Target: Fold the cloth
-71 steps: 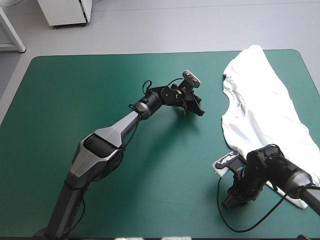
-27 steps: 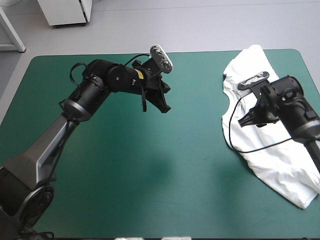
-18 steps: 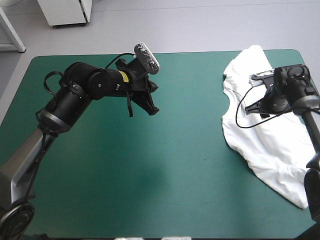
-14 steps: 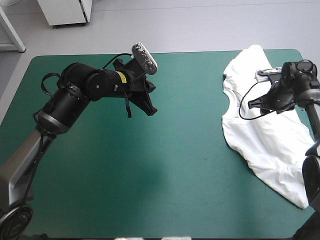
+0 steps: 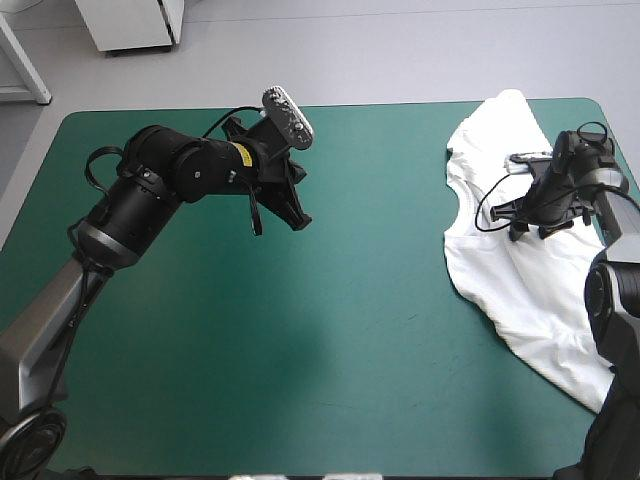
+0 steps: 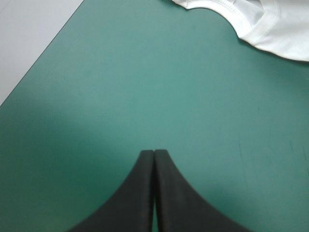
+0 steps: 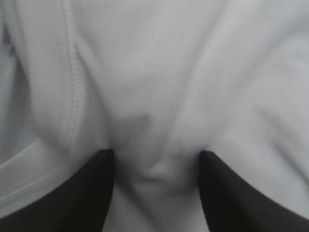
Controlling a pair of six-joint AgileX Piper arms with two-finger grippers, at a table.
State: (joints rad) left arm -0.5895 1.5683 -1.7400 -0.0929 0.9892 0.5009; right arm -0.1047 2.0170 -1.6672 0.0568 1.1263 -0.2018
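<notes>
Right pincer is down on the T-shirt with fingers half open. A soft ridge of white cloth bulges up between them and a stitched seam runs just beside one finger. Nothing is pinched yet. The left pincer is pressed together into a single point, hanging over bare teal-green table with the shirt's neckline well ahead of it.

The danger is in the bite. That ridge looks to be several layers deep, so a close here could catch the layers underneath as well and lift a clump instead of one edge. A shallow nip might just slide off the smooth fabric. The shirt also runs out toward the table's edge on the side away from the left pincer, so a hard drag that way could spill it over. The left pincer is too far off to pin anything.

The shirt's long axis runs from the table's far edge back toward the robot's right-hand corner, passing under the right pincer. The neck opening faces sideways toward the left pincer and sits nearer the far end, so the hem probably lies at the near end.
</notes>
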